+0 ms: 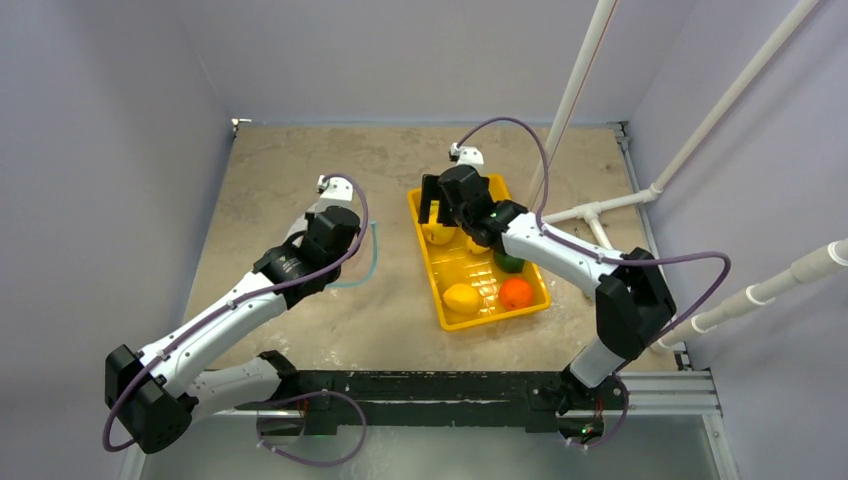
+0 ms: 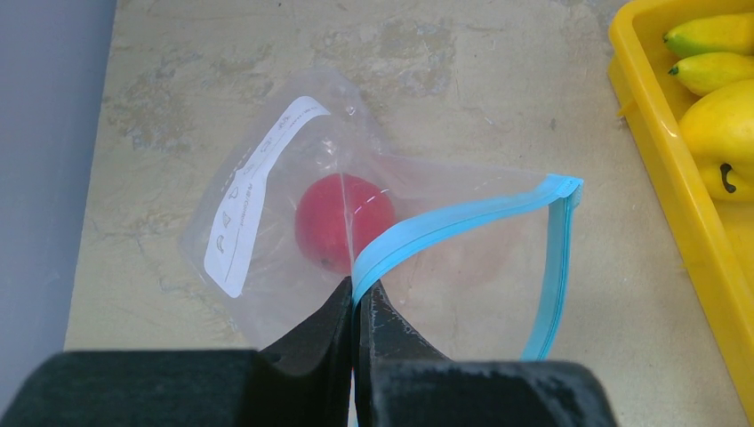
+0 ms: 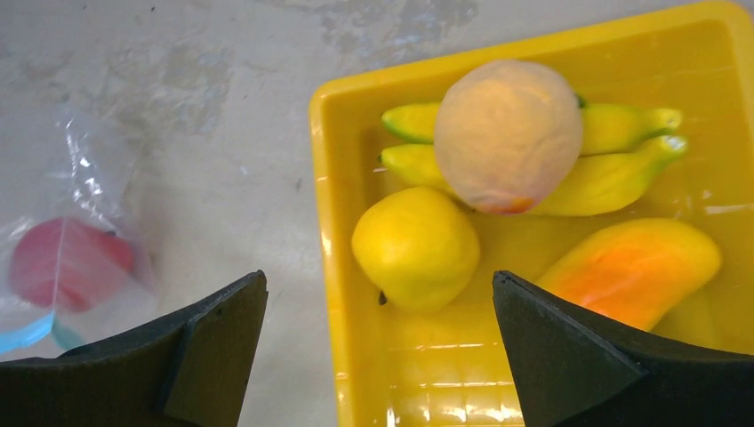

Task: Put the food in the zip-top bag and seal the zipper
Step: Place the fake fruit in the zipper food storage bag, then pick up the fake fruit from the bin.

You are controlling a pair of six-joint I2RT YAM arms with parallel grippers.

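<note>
The left gripper (image 2: 356, 298) pinches the zipper (image 2: 462, 213) of the zip-top bag (image 2: 267, 169), a red fruit (image 2: 342, 218) inside, while the right gripper (image 3: 378, 277) hangs spread wide over the yellow tray (image 3: 318, 178).

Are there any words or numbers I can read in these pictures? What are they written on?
White label on the zip-top bag: small grey print and little symbols, too small and blurred to read.
Yellow tray and toy fruits: no words, numbers or signs to be seen.
</note>
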